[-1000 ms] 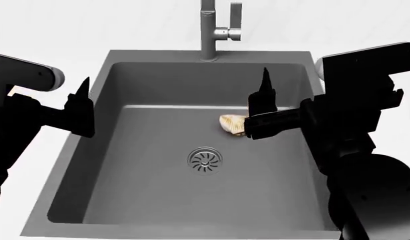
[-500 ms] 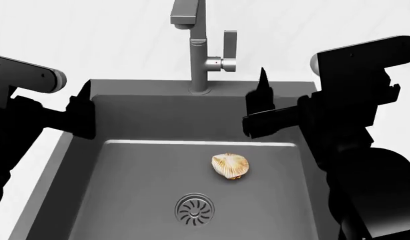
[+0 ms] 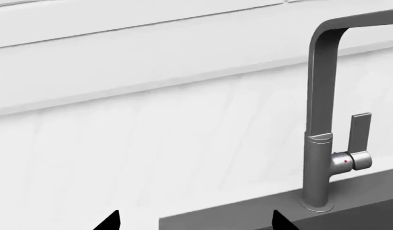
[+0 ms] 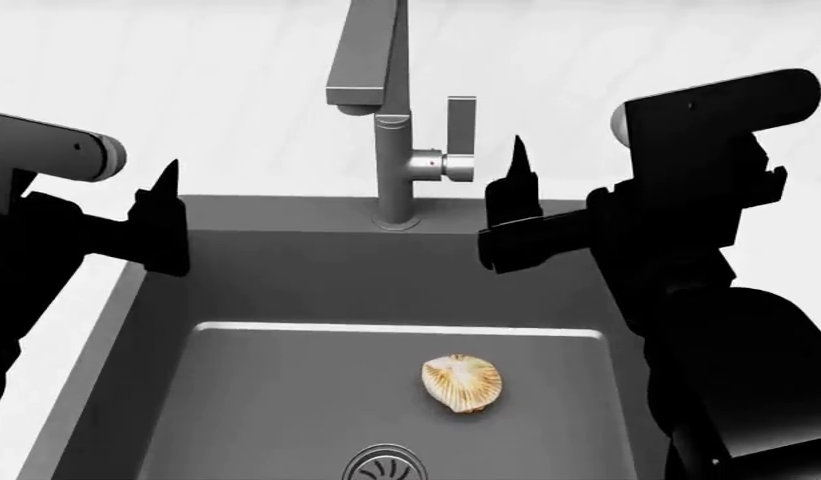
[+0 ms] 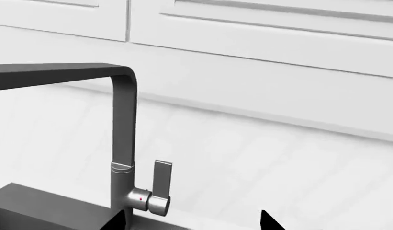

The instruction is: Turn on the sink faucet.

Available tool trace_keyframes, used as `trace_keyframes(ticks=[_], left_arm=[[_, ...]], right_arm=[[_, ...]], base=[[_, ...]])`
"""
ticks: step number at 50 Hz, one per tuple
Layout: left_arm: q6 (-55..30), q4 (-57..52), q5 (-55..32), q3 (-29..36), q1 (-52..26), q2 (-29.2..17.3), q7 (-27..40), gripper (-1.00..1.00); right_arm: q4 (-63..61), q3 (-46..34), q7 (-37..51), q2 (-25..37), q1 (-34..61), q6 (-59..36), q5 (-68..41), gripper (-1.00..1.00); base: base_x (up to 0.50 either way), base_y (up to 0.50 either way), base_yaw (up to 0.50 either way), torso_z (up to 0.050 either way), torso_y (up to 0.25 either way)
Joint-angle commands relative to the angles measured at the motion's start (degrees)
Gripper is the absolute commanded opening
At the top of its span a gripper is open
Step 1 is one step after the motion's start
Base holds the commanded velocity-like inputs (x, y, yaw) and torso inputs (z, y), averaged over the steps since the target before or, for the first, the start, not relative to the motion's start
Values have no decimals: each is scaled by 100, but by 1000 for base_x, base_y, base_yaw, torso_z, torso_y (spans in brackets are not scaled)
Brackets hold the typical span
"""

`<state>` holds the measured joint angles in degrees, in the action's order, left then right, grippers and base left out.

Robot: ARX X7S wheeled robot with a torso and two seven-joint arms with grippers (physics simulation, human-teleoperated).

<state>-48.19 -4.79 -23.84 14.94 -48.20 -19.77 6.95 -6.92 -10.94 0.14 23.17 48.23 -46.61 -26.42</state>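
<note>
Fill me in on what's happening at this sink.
A two-armed robot faces the sink to turn on the sink faucet. Neither arm touches anything yet. The right end effector is open and empty, hovering beside the upright lever handle, apparently the nearer arm to it. The left end effector hangs open over the basin's left rim. No water is running, and a scallop shell lies in the basin above the drain.

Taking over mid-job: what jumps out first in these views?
The grey faucet stands behind the sink, its lever upright on the right. The right gripper hovers beside that lever, not touching. A pale shell lies on the basin floor.
</note>
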Motion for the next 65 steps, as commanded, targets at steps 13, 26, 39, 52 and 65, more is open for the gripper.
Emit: trace_keyframes(ticks=[13,26,39,52,65], left_arm=[[-23,51,-68,-23,-23,28,45,100],[-9,107,-47,50,-19,108,111,100],[-35,105,-46,100,-13,66,115,100],[70,248,-43,71,-90,20,72,100],[99,288,-77,-8,-105,19,122,100]], right_arm=[[2488,-662,-589,-790,1164,972,448,100],[4465,-941,-970,-1315,1898,1800,715,100],[5970,-960,-1119,-1650,2387,2554,817,100],[8186,-590,-1170,-1910,3228,3753,1147,100],[8187,-157,-1492,-2058,3289,3586,1731,100]], base=[[0,0,0,0,0],[0,0,0,0,0],[0,0,0,0,0],[0,0,0,0,0],[0,0,0,0,0]])
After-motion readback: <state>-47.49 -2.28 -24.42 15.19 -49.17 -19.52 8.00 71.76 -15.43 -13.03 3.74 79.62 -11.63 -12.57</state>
